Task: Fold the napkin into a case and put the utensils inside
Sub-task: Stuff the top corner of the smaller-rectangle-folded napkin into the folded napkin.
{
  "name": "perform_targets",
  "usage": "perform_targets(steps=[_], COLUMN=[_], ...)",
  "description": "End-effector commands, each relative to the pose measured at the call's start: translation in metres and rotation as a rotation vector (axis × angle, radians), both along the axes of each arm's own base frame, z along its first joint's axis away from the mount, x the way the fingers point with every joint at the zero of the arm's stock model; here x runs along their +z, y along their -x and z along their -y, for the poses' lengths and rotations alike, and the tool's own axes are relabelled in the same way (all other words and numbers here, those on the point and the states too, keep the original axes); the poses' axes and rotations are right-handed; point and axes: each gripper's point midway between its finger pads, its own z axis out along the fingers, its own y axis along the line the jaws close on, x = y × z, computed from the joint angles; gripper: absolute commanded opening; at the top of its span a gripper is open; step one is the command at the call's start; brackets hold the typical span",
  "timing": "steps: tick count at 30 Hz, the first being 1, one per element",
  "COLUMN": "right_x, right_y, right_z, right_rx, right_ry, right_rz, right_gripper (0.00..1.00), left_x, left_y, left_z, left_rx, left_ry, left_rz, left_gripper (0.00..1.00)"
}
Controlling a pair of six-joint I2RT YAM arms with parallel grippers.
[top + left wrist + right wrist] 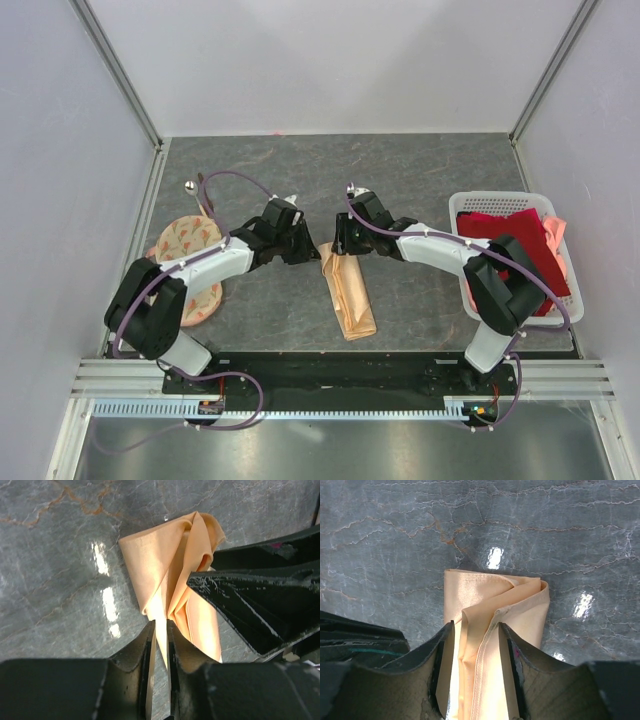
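The peach-orange napkin (346,292) lies folded into a narrow oblong case shape at the table's middle. My left gripper (303,247) is at its far left end, with its jaws nearly closed and holding nothing, as the left wrist view (160,624) shows. My right gripper (340,243) is at the far end too. It is open, with its fingers straddling the napkin's raised folds (492,607) in the right wrist view (475,627). The silver spoon (190,186) and the brown stick (208,200) lie far left.
A round cream printed cloth (186,262) lies under the left arm. A white lattice basket (470,205) at the right holds dark red cloth (520,240). The right gripper's black fingers (260,605) show close beside the left gripper.
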Motion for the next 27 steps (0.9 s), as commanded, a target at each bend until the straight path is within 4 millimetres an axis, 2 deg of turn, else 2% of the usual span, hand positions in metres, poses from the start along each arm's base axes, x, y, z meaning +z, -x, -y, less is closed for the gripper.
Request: perform_targets(steps=[1, 4, 5, 7, 13, 15, 16, 19, 22, 27], right_x=[0.01, 0.008, 0.007, 0.006, 0.006, 0.006, 0.006, 0.013, 0.021, 0.024], right_y=[-0.013, -0.014, -0.015, -0.015, -0.016, -0.015, -0.016, -0.012, -0.009, -0.003], right_z=[-0.003, -0.004, -0.004, -0.004, -0.004, -0.005, -0.004, -0.005, -0.001, 0.002], right_rx=[0.001, 0.006, 0.006, 0.011, 0.017, 0.022, 0.02, 0.021, 0.007, 0.006], right_ry=[-0.006, -0.002, 0.001, 0.003, 0.001, -0.001, -0.002, -0.03, -0.052, -0.091], right_rz=[0.045, 0.048, 0.046, 0.049, 0.051, 0.049, 0.049, 0.046, 0.053, 0.035], right_gripper=[0.46, 0.4, 0.37, 0.36, 0.27, 0.21, 0.13, 0.0, 0.0, 0.0], left_x=[0.009, 0.002, 0.001, 0.0, -0.005, -0.004, -0.01, -0.012, -0.014, -0.016], left_y=[-0.015, -0.018, -0.019, -0.022, -0.034, -0.037, -0.037, -0.04, -0.039, -0.042], left_z=[0.011, 0.012, 0.012, 0.014, 0.012, 0.014, 0.015, 0.02, 0.026, 0.024], left_rx=[-0.051, -0.054, -0.052, -0.049, -0.043, -0.045, -0.047, -0.054, -0.079, -0.075], left_ry=[0.002, -0.017, -0.021, -0.029, -0.087, -0.106, -0.121, -0.153, -0.199, -0.31], left_rz=[0.04, 0.025, 0.022, 0.025, 0.049, 0.067, 0.057, 0.075, 0.092, 0.14], left_gripper=[0.22, 0.37, 0.38, 0.4, 0.37, 0.36, 0.35, 0.33, 0.33, 0.36])
